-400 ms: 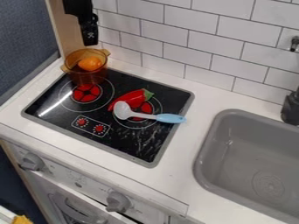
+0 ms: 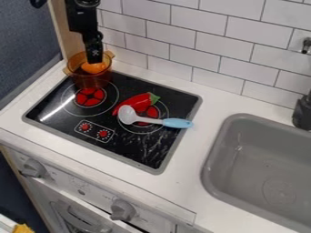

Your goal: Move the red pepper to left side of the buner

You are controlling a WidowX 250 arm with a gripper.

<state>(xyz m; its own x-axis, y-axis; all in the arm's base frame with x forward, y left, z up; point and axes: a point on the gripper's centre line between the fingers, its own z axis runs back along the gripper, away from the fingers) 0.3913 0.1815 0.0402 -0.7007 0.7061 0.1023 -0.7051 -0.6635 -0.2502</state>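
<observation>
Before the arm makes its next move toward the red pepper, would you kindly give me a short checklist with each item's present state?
- Pepper on the stovetop: ok, at the right-hand burner.
- Pepper already left of the burners: not ok.
- Pepper free of the spoon: not ok, its bowl lies against or over the pepper's lower end.
- Claw above the pepper: not ok, it hangs at the pot.
- Claw clear of the orange item in the pot: cannot tell.

Amber pot point(image 2: 91, 81) (orange object point(image 2: 92, 68) inside); blue-handled spoon point(image 2: 150, 121); grey sink point(image 2: 255, 159).
</observation>
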